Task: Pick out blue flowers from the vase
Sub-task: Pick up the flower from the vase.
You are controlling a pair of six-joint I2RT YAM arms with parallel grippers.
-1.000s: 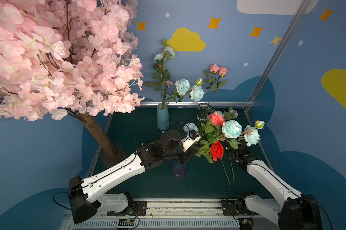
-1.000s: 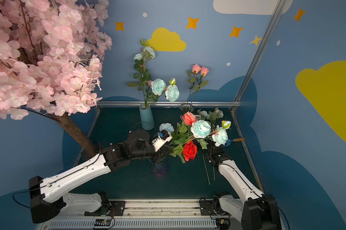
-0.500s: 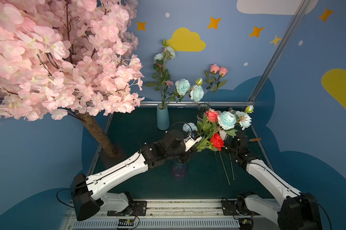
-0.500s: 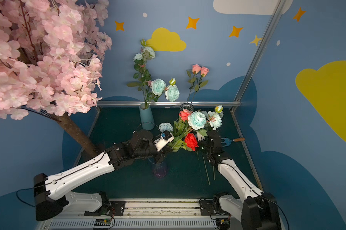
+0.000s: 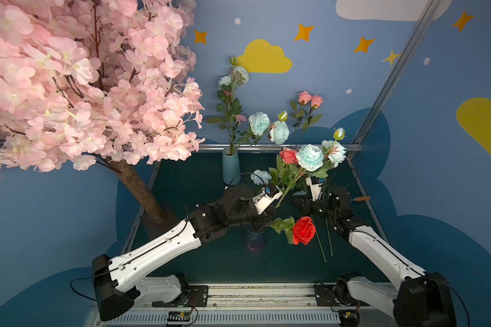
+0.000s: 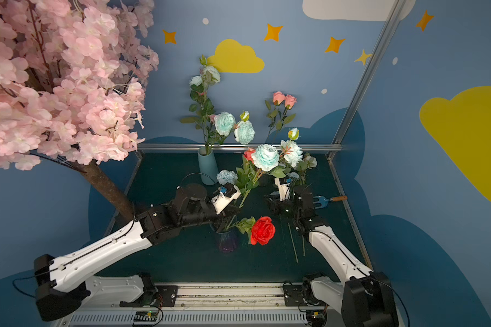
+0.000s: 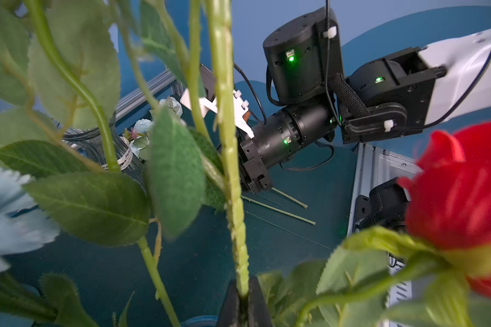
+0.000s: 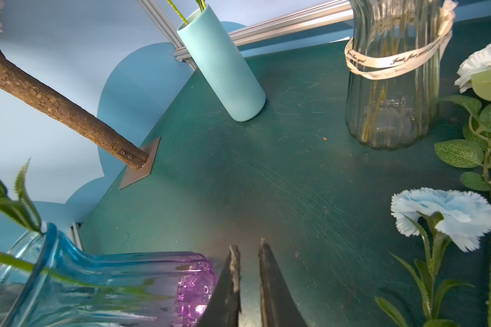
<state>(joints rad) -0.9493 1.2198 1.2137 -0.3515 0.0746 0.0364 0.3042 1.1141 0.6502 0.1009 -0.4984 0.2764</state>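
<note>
Left gripper (image 7: 242,297) clamps one green stalk (image 7: 230,170) under two big blue flowers (image 5: 309,157), right gripper (image 8: 248,249) slightly apart, empty; one red rose (image 5: 303,230) leans right of the near vase (image 5: 254,240)

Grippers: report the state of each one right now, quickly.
Left gripper: closed on a thick green flower stem.
Right gripper: open by a narrow gap, holding nothing.

blue flower (image 7: 9,223) blurred, half out of view
</note>
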